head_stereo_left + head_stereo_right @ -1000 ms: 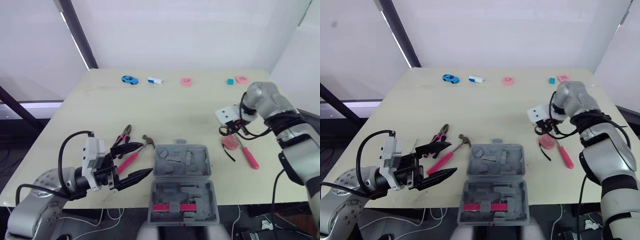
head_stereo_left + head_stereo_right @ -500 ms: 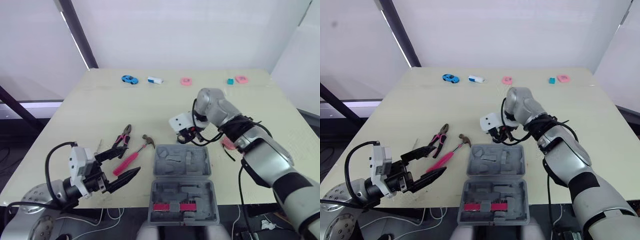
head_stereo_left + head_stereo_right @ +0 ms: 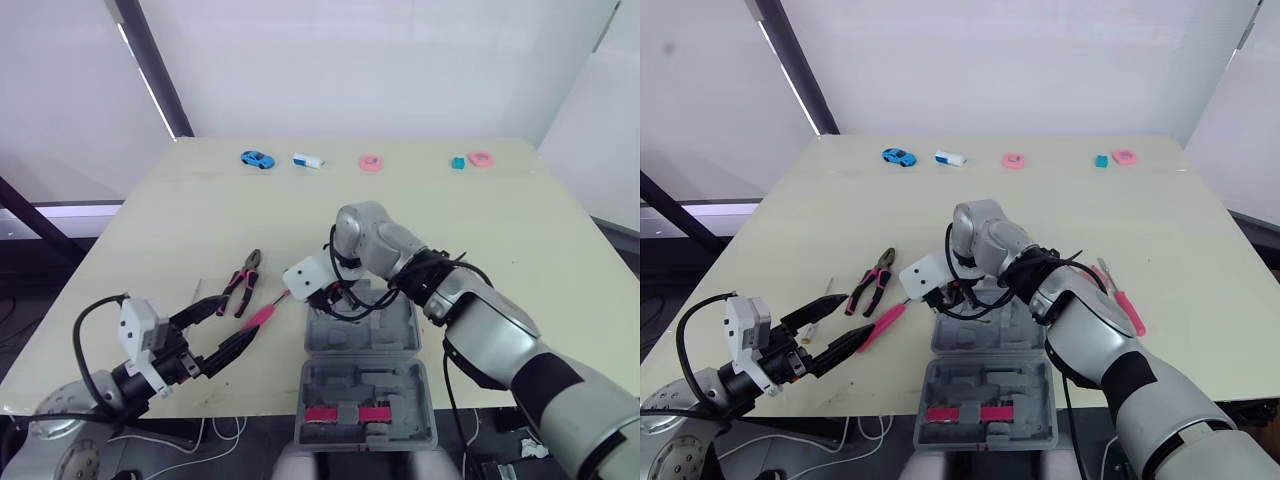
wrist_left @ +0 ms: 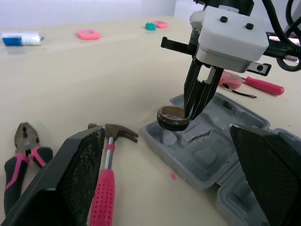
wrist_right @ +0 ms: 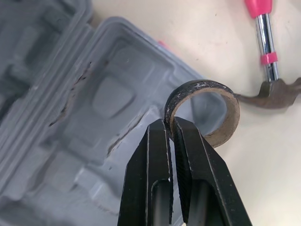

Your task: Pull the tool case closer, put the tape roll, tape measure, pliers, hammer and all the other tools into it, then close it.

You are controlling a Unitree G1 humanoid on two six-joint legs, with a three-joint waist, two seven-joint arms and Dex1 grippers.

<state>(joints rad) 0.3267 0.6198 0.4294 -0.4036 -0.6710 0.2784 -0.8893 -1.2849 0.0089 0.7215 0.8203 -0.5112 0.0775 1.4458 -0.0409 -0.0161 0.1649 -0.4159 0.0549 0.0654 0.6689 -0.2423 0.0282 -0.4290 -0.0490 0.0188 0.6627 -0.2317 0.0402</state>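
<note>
The right gripper [image 5: 170,123] is clamped on the rim of the tape roll [image 4: 173,125], holding it just over the far left corner of the open tool case [image 3: 370,390] — which sits at the table's [image 3: 200,210] near edge. The left gripper [image 3: 855,315] — jaws wide apart — hovers by the hammer [image 3: 262,316] and pliers [image 3: 240,285], left of the case.

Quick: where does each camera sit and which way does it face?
Left eye view: head, facing down over the table; both end effectors show.
Right eye view: stereo twin, same scene.
Left wrist view: along the open left end effector toward tool case and hammer.
Right wrist view: along the right end effector, shut on the tape roll at the tool case's corner.
Shared: both wrist views show the tape roll.
</note>
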